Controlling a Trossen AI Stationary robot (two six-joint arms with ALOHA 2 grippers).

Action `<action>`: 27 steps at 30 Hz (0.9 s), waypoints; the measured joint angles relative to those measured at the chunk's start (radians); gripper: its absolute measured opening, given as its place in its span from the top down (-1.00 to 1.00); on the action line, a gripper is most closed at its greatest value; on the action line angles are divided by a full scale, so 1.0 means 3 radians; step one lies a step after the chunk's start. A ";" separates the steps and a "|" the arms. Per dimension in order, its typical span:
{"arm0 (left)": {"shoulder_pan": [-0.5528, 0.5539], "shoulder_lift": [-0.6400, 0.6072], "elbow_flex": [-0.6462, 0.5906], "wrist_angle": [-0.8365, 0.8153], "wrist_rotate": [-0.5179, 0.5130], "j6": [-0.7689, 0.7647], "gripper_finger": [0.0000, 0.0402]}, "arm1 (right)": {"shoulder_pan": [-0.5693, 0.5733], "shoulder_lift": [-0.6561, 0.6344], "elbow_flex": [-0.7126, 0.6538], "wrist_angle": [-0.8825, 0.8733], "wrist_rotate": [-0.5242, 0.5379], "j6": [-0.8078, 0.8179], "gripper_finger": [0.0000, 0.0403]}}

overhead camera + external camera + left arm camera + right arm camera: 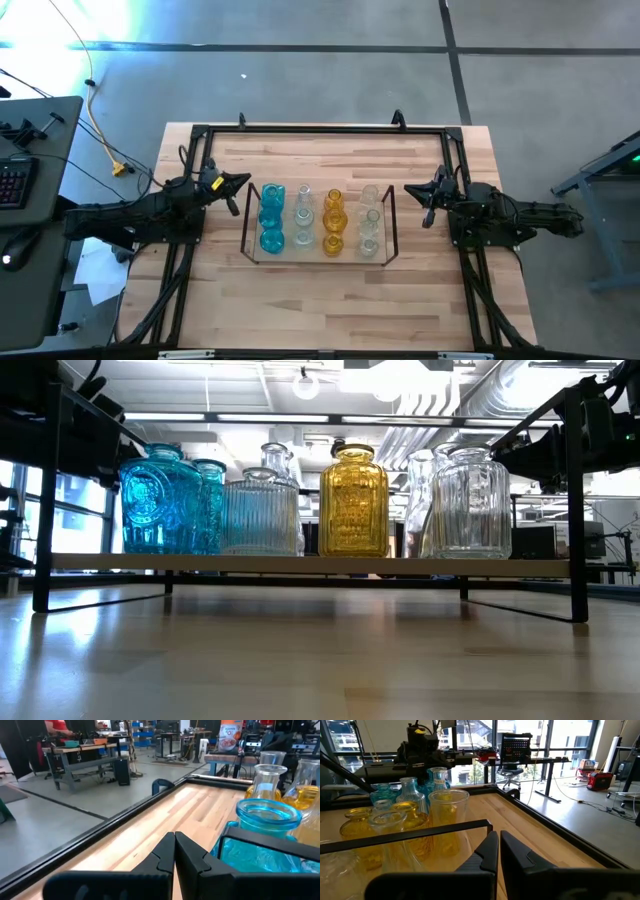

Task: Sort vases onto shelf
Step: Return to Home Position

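Observation:
The vases stand in rows by colour on the shelf (388,228) at mid-table: blue vases (271,218) at the left, pale clear ones (302,220), amber-yellow ones (333,222), and clear ones (369,222) at the right. Their bases rest on the shelf's light wood board (300,564). My left gripper (243,181) is shut and level, just left of the shelf's left end piece, touching nothing. My right gripper (410,189) is shut and level, just right of the shelf's right end. The left wrist view shows a blue vase (267,815) close by; the right wrist view shows a clear one (448,810).
A black frame (320,128) edges the table's far side and runs down both sides. Bare wood (320,300) lies between the shelf and the table's near edge. A desk with a keyboard (15,182) stands beyond the table's left edge.

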State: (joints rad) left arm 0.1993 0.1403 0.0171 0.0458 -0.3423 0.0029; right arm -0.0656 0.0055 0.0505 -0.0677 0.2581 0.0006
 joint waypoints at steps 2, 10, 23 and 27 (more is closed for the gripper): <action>0.0000 0.0039 0.0001 0.0016 0.0002 0.0000 1.00 | -0.0001 0.0002 0.0000 0.0000 0.0000 0.0000 1.00; 0.0000 0.0062 0.0001 0.0012 0.0001 0.0000 1.00 | 0.0000 0.0003 0.0000 -0.0001 0.0000 0.0000 1.00; 0.0000 0.0062 0.0000 0.0012 -0.0003 0.0001 1.00 | -0.0001 0.0003 0.0000 0.0000 0.0000 0.0000 1.00; 0.0000 0.0062 -0.0002 0.0012 -0.0004 0.0000 1.00 | -0.0001 0.0003 0.0000 0.0000 0.0000 0.0000 1.00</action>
State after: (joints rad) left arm 0.1993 0.1589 0.0166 0.0494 -0.3435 0.0029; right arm -0.0658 0.0063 0.0505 -0.0677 0.2581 0.0006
